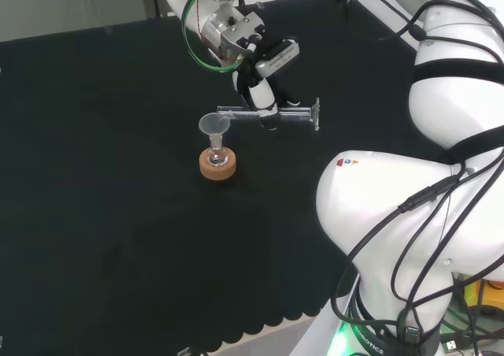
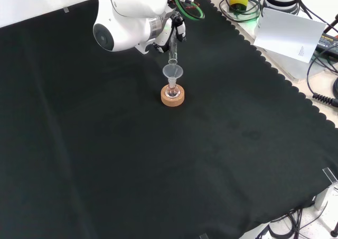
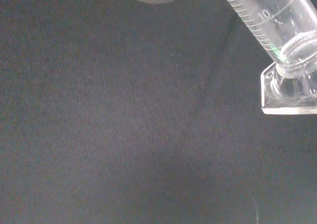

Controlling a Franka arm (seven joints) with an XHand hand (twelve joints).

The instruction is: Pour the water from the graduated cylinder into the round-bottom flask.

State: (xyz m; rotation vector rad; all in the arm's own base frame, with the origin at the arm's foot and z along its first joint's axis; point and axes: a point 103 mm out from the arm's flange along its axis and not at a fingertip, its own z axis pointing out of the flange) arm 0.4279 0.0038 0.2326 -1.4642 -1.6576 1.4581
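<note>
Black cloth everywhere, and in the head view we see the hand with fingers wrapped round the graduated cylinder, tipped sideways, mouth over the funnel in the round-bottom flask on its cork ring.

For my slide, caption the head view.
Black-and-white hand tips clear graduated cylinder sideways over funnel on cork-ringed flask.
</note>
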